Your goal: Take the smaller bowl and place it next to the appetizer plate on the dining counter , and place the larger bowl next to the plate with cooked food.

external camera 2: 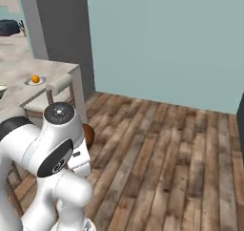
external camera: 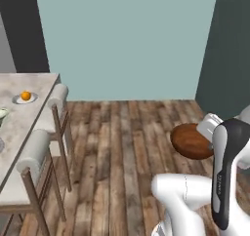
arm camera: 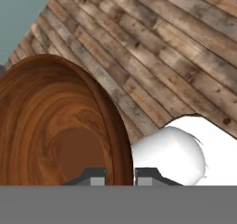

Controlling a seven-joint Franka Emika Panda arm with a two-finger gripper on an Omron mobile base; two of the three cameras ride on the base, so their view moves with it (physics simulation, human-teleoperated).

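Here, seen along the hand [arm camera: 119, 176], its two finger tips pinch the rim of the smaller bowl [arm camera: 55, 126], nearly closed on it. From the left base view the brown bowl hangs over the wooden floor [external camera: 122, 142], well apart from the surface [external camera: 22, 118]. Near that surface's far edge sits the appetizer plate [external camera: 24, 99], with two stools [external camera: 41, 152] along the side.

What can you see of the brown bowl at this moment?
The brown bowl is small, round and glossy, with a swirled wood-like grain inside and a darker flat bottom. It hangs in the air over the plank floor, tipped so its opening faces sideways. The gripper is shut on its rim, one finger inside and one outside. In the left base view it sits by the arm's wrist, away from the counter; nothing else touches it.
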